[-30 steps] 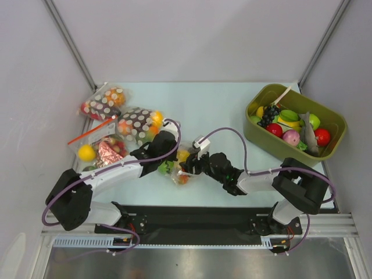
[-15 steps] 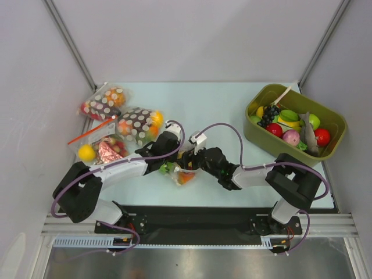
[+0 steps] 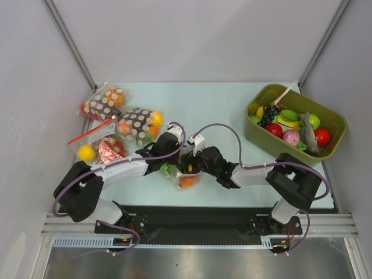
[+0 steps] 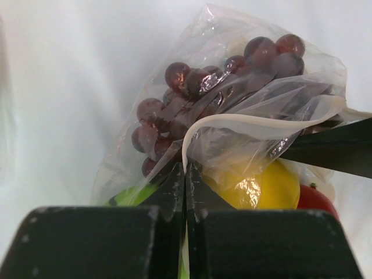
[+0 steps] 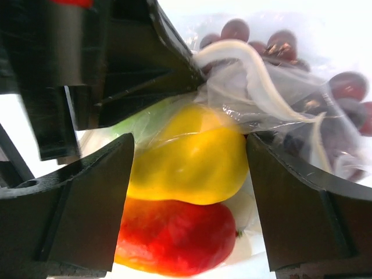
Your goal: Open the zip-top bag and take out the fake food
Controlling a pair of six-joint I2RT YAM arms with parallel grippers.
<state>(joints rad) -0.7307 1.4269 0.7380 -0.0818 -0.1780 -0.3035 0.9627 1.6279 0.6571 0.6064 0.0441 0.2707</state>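
The clear zip-top bag (image 3: 185,178) lies at the near middle of the table between my two grippers. In the left wrist view the bag (image 4: 174,75) holds a dark purple grape bunch (image 4: 197,99), a yellow pear (image 4: 264,189), a green fruit (image 4: 129,196) and an orange-red piece (image 4: 315,199). My left gripper (image 4: 186,174) is shut on the bag's whitish rim strip (image 4: 261,125). My right gripper (image 5: 190,174) is open at the bag's mouth. Its fingers (image 5: 81,203) stand on either side of the yellow pear (image 5: 192,154), above the orange-red piece (image 5: 174,235).
An olive bin (image 3: 256,135) of toy food stands at the right. Two dark brown white-dotted bags (image 3: 136,123) and a bag with a red zip strip (image 3: 96,148) lie at the left. The side walls stand close.
My right gripper has moved down and opened wider at the bag's mouth. My left gripper shifted down, still holding the rim. The bag bunched up between them.
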